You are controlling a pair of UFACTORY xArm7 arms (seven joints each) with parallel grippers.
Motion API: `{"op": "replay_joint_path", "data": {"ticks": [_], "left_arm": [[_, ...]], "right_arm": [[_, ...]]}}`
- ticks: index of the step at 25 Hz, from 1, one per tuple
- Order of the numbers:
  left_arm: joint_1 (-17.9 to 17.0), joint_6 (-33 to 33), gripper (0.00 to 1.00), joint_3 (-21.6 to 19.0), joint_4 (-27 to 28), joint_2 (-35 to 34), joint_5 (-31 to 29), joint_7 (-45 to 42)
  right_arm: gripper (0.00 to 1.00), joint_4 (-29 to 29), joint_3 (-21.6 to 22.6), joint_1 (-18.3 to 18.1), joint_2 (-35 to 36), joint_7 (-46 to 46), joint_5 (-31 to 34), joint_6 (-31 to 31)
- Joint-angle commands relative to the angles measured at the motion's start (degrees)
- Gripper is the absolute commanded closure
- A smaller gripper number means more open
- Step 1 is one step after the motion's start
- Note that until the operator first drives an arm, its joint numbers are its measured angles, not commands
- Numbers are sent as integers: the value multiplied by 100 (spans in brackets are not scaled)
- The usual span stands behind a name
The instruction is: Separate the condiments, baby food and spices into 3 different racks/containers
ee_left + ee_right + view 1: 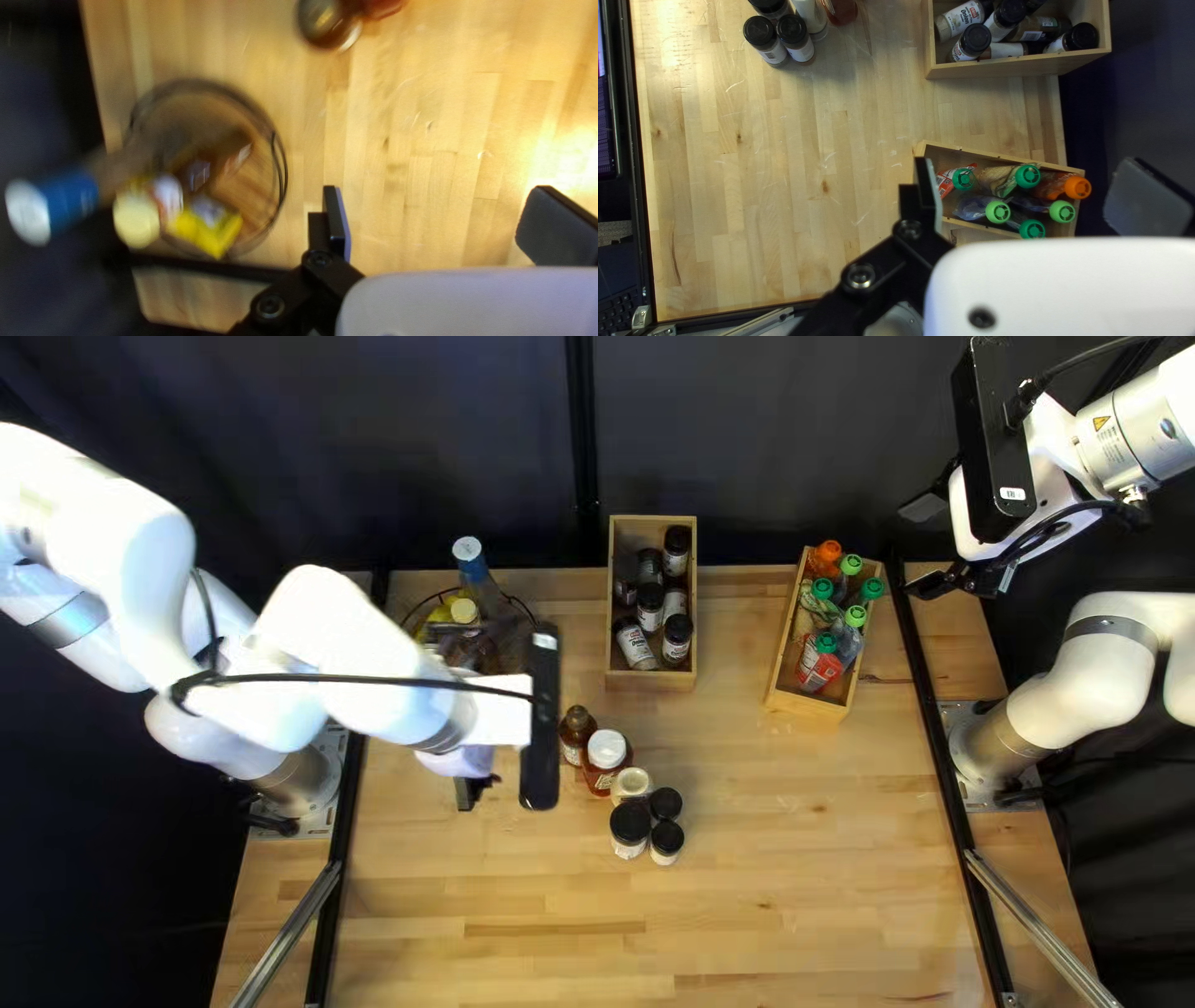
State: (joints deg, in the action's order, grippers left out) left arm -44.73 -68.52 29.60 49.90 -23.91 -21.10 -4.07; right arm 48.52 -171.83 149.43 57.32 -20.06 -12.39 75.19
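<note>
Lying beside left gripper (476,789), bottles (205,227) in basket (275,144)

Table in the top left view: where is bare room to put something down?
Bare wood lies between the black-lidded jars and the pouch box, and from them toward the near side of the table. Crowded: the pouch box, the spice box, the wire basket and the jar cluster.

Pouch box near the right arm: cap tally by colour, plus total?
Dark green caps: 3
Light green caps: 2
Orange cap: 1
Total: 6
</note>
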Motion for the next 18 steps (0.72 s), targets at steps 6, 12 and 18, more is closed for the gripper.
{"op": "replay_joint_path", "data": {"ticks": [6,12,18], "left_arm": [[0,710,0,1262,48,575,369,1980],[-179,1031,0,1686,-6,1031,860,2736],[-273,1280,0,1844,-40,1332,1125,3107]], "right_arm": [[0,0,0,0,0,0,0,0],[0,0,0,0,0,0,0,0],[0,0,0,0,0,0,0,0]]}}
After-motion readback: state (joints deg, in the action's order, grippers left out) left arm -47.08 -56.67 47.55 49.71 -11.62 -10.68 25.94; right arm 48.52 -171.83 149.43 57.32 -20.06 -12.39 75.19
